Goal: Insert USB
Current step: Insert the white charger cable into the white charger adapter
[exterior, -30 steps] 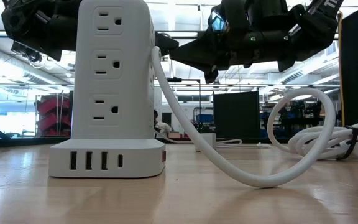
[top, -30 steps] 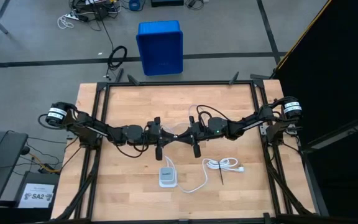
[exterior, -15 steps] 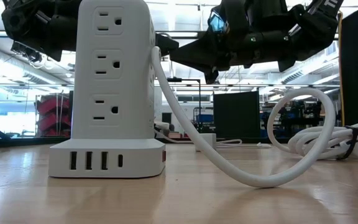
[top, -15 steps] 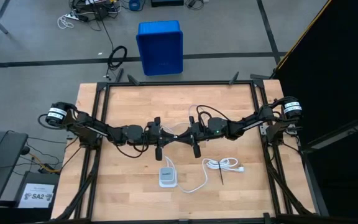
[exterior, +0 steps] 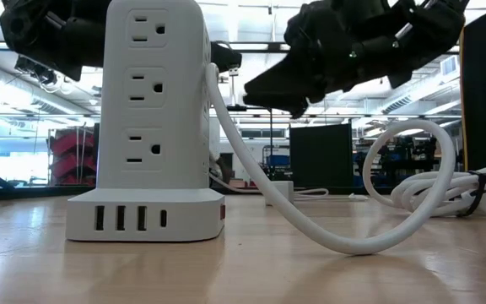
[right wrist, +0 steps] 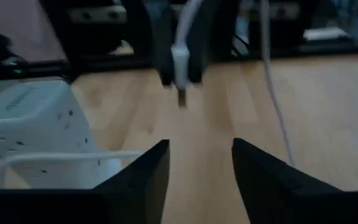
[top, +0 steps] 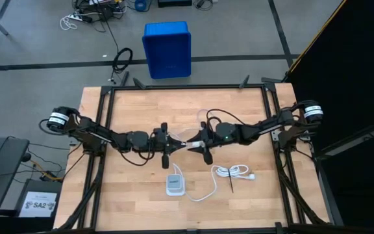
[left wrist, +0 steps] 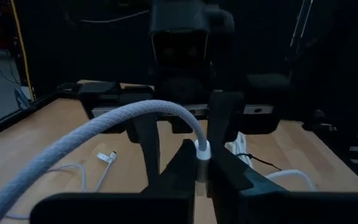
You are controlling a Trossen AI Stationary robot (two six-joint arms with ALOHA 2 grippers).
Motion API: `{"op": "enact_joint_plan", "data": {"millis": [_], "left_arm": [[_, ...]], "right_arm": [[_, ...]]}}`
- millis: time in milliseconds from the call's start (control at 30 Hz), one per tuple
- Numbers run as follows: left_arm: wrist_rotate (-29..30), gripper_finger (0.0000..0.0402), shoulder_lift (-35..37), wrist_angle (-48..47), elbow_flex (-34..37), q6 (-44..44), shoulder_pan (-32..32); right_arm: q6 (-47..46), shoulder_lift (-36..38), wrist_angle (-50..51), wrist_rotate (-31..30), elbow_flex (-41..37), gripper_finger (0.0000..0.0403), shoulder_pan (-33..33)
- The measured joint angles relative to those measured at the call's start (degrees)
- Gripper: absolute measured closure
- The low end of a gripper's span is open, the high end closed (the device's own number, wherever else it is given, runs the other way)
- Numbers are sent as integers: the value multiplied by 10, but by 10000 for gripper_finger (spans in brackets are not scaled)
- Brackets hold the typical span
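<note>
Released by the right gripper (top: 194, 144), now half-open, the USB (left wrist: 202, 149) is pinched plug-down in the left gripper (top: 174, 145), behind the tower (top: 174, 184).

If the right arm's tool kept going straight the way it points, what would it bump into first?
Most likely the USB plug held by the left tool, which hangs right ahead of the open right tool; depth is uncertain.
</note>
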State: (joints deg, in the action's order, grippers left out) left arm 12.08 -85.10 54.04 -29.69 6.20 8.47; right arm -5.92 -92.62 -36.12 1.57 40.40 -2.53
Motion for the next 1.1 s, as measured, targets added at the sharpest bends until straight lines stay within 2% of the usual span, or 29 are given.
{"op": "enact_joint_plan", "data": {"millis": [167, 233, 367, 767, 967, 1100], "left_arm": [[13, 399, 1, 0, 0, -2, 0], [16, 399, 1, 0, 0, -2, 0], [18, 399, 1, -2, 0, -11, 0], [18, 399, 1, -18, 0, -13, -1], [18, 399, 1, -32, 0, 0, -1], [19, 399, 1, -33, 0, 0, -1]], "right_arm": [[-12, 22, 104, -79, 0, 231, 0], [-20, 22, 128, -89, 0, 229, 2], [-37, 6, 215, -90, 26, 229, 14], [-35, -102, 449, -75, 179, 210, 23], [-36, -149, 476, -74, 202, 197, 23], [-45, -155, 476, -73, 205, 206, 25]]}}
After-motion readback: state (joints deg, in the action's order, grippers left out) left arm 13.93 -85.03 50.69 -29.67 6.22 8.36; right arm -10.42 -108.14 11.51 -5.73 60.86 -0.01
